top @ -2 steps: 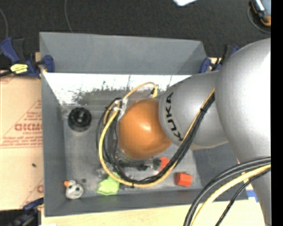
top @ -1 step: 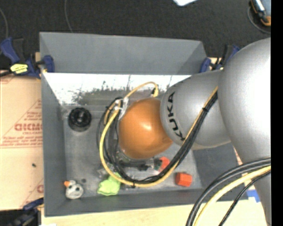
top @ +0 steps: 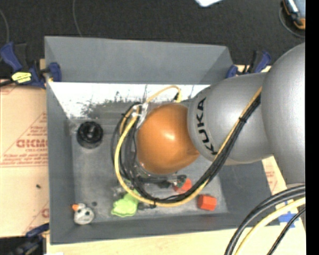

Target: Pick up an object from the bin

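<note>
Just beside the gripper (top: 151,182), at its 3 o'clock, lies a small orange-red piece (top: 184,185); whether the two touch cannot be told. A lumpy green thing (top: 125,206) lies near at 7 o'clock, and a red block (top: 206,202) a little farther out at 4 o'clock. The gripper sits under the orange cover (top: 165,139), so it cannot be told whether it is open, closed or holding anything. A black round cap (top: 89,133) sits well apart at 10 o'clock. A small white figure (top: 83,213) lies at 8 o'clock, in a corner of the bin (top: 61,158).
</note>
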`<state>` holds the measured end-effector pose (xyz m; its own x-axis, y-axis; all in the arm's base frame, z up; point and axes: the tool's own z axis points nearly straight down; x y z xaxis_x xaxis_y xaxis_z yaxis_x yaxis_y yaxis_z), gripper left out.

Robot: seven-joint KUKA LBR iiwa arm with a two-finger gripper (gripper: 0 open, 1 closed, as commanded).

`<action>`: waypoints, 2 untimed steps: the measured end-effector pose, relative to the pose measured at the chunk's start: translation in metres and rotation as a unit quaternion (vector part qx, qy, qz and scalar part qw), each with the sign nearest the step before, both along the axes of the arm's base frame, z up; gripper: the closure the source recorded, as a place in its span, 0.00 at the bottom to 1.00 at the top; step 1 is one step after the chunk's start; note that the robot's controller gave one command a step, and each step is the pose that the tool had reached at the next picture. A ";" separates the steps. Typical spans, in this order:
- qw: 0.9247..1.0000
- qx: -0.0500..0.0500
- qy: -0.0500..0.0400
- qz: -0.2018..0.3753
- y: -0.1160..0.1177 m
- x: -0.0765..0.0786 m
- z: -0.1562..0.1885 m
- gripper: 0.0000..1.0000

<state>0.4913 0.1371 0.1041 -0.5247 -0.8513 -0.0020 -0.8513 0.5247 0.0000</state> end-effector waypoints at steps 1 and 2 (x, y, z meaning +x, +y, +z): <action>1.000 0.001 -0.004 -0.001 0.000 0.002 0.010 1.00; 1.000 0.000 -0.001 -0.001 0.000 0.001 0.016 1.00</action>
